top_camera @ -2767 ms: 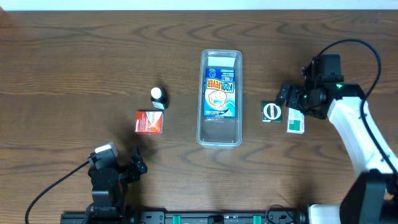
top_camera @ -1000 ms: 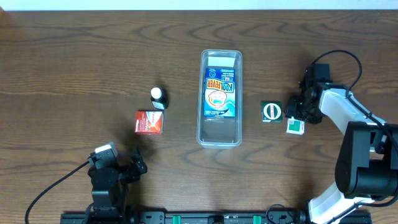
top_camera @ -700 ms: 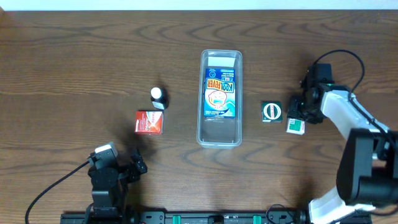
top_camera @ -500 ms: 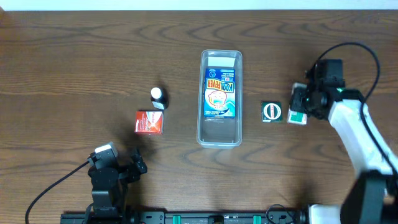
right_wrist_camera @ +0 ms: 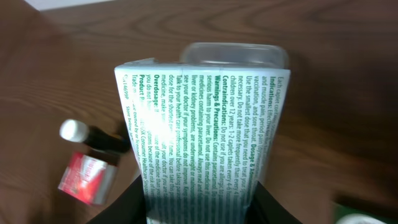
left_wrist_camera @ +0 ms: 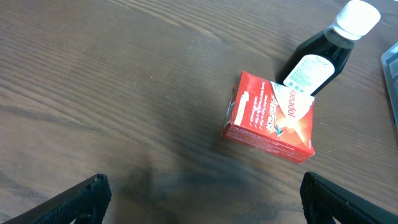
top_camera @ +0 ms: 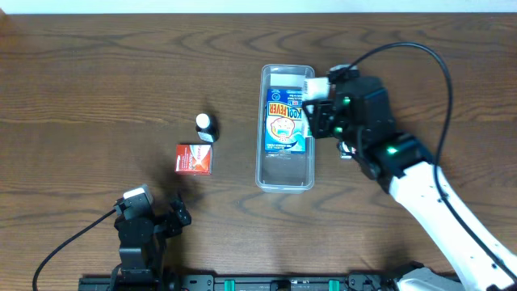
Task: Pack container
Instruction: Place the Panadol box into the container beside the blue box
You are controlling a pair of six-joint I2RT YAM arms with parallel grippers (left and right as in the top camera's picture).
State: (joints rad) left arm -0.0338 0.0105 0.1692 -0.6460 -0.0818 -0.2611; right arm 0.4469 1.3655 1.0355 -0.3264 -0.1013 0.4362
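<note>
The printed box [right_wrist_camera: 199,143] hides most of the container [right_wrist_camera: 236,53] in the right wrist view.

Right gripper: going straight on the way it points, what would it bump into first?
Gripping a medicine box, the right gripper faces the container; it would likely meet its rim or the Kool Fever pack inside. Depth unclear.

right arm stretched inward, right gripper [top_camera: 320,105] clamped on a box [right_wrist_camera: 199,124]; left arm seemingly parked low, left gripper [left_wrist_camera: 202,198] spread wide.

"Panadol" on red box [left_wrist_camera: 270,118], "Contraindications" on carton [right_wrist_camera: 199,130]
</note>
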